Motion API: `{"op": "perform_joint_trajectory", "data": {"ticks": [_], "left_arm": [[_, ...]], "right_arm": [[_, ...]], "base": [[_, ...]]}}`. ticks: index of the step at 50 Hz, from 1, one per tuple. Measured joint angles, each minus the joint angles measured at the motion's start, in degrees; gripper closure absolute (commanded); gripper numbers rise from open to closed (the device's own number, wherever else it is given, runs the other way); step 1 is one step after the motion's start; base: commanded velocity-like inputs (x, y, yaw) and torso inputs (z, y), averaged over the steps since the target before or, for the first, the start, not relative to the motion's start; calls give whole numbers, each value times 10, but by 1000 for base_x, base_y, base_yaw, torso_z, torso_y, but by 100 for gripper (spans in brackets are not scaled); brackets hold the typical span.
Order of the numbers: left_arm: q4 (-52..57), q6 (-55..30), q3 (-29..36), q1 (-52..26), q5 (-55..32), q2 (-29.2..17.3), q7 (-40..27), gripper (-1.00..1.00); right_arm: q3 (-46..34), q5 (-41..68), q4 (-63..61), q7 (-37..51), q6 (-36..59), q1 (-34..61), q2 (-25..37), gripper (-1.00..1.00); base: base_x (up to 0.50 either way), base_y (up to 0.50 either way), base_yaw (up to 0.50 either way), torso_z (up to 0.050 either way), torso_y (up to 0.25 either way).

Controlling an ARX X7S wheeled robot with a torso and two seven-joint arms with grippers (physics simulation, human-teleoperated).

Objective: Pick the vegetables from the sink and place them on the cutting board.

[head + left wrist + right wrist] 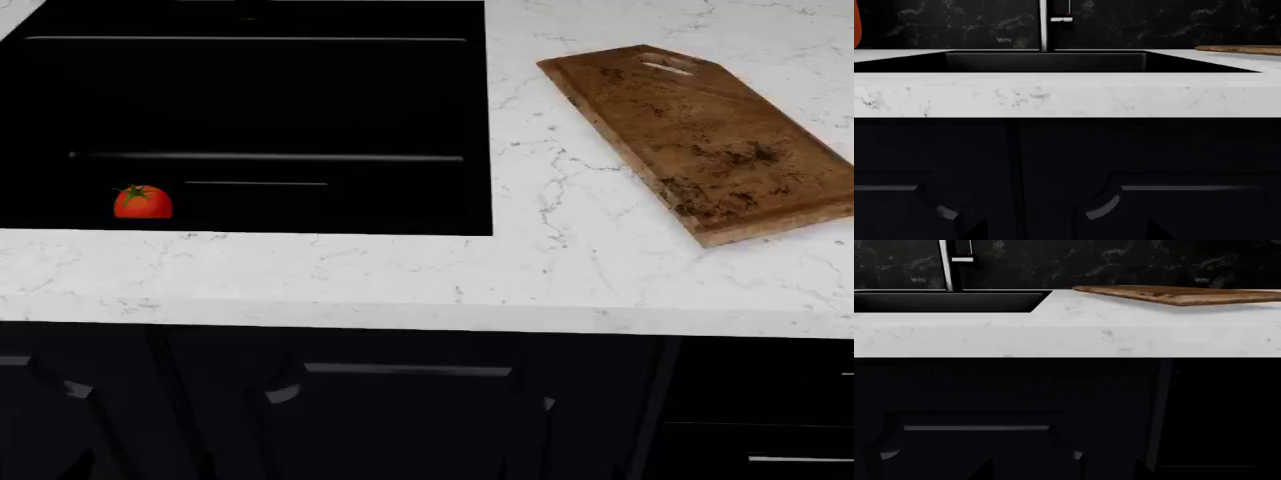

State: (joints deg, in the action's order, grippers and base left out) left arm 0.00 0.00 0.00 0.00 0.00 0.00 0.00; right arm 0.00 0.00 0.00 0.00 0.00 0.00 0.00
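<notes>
Sitting alone in the dark sink (267, 100), the tomato (143, 202) shows; neither pincer's state can be told.

Tomato (142, 202), lower left of head frame: glossy red, green star stem. Sink (267, 100), upper left: solid black basin with thin grey lines. Countertop (561, 260): white marble, faint grey veining. Cutting board (707, 135), upper right: brown wood, dark blotchy stains. Cabinet fronts (400, 410), bottom of frame: black, pale grey handle bars. Backsplash (1154, 25), top of left wrist frame: black with grey-white marbling. Faucet (1044, 25), top centre: silvery grey. Orange-red sliver (856, 25) at upper left edge, cannot tell what.
</notes>
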Motion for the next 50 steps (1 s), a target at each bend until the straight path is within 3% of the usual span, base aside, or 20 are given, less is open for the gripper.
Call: {"op": "perform_joint_trajectory", "data": {"ticks": [17,50], "left_arm": [[5,1,26,2,-15,-20,-26,-100],[-1,12,60,-2,-33,-49,-66,-100]], "right_arm": [[-21,26,7,20,-8,2,19,-100],[-56,42,13,61,-7,6,48,-100]], "base": [[0,10,0,0,0],[0,500,0,0,0]]}}
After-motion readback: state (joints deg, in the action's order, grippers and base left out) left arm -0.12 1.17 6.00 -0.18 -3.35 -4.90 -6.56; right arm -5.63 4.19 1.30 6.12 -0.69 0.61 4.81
